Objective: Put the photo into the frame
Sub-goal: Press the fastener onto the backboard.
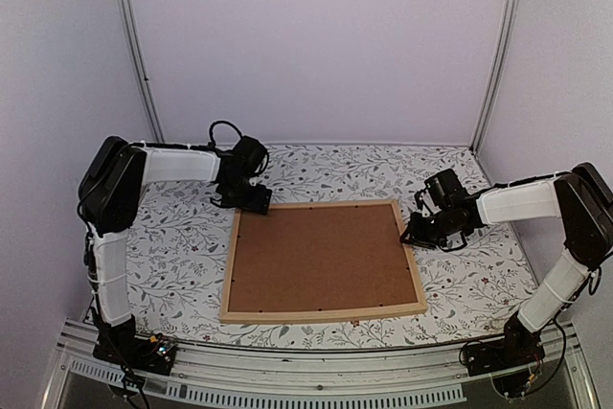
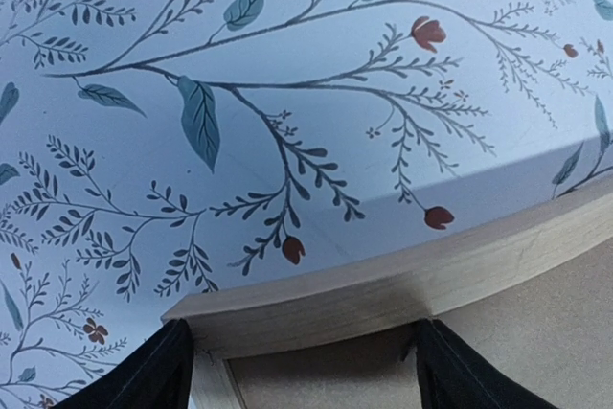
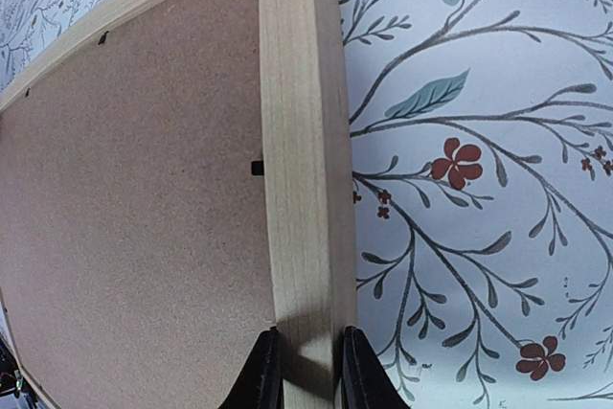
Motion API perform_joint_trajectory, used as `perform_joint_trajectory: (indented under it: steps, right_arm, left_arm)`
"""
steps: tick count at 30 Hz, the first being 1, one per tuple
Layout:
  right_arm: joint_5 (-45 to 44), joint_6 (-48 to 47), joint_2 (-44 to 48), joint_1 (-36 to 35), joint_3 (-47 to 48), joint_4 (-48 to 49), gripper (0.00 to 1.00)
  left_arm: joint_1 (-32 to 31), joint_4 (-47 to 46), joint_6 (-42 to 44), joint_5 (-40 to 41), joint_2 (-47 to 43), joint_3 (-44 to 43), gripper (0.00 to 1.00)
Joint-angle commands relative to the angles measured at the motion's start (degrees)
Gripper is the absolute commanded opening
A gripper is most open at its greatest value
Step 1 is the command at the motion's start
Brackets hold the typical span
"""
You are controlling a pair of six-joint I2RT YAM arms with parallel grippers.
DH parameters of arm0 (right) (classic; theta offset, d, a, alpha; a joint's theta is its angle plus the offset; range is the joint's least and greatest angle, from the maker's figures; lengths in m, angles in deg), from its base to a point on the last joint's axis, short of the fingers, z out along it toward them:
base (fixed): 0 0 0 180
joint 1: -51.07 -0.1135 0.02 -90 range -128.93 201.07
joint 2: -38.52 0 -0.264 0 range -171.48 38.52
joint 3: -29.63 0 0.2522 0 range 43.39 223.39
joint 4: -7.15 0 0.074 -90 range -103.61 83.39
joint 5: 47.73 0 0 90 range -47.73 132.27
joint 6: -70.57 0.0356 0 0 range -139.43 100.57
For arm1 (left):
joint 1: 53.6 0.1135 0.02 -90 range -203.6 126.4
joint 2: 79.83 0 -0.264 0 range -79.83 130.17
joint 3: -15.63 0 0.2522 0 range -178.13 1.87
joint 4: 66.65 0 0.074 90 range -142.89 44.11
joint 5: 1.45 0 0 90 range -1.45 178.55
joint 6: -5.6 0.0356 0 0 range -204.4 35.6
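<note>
Right wrist: right claw (image 3: 305, 375) is pinching the light-wood rectangular frame (image 3: 302, 141), flat brown backing board (image 3: 134, 189) filling it left of that claw; left claw (image 2: 305, 366) is gaping astride a corner.

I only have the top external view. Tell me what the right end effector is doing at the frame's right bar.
Observer: The right wrist view shows the right end effector shut on the frame, pinching its right bar from both sides.
Operator: Now report the left one.
Observer: In the left wrist view the left end effector is open wide and straddles the frame's far-left corner. I cannot tell whether it touches the wood.
Operator: Check for the photo.
Observer: It shows in neither wrist view. Both show only the brown backing board inside the frame.
</note>
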Motion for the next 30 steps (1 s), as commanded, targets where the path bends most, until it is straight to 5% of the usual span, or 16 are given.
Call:
perform_joint_trajectory:
  steps: [1,30]
  right_arm:
    - [1.7,0.7,-2.3,-1.1,-3.0,-2.9,0.06]
    - [1.2,1.5,-2.9,-1.1,-2.7,-3.5,0.05]
  left_arm:
    - [-1.2,1.3,0.1,0.7,3.9,0.7,0.82]
    - [-1.3,13.7,0.4,2.2,-1.4,4.0,0.82]
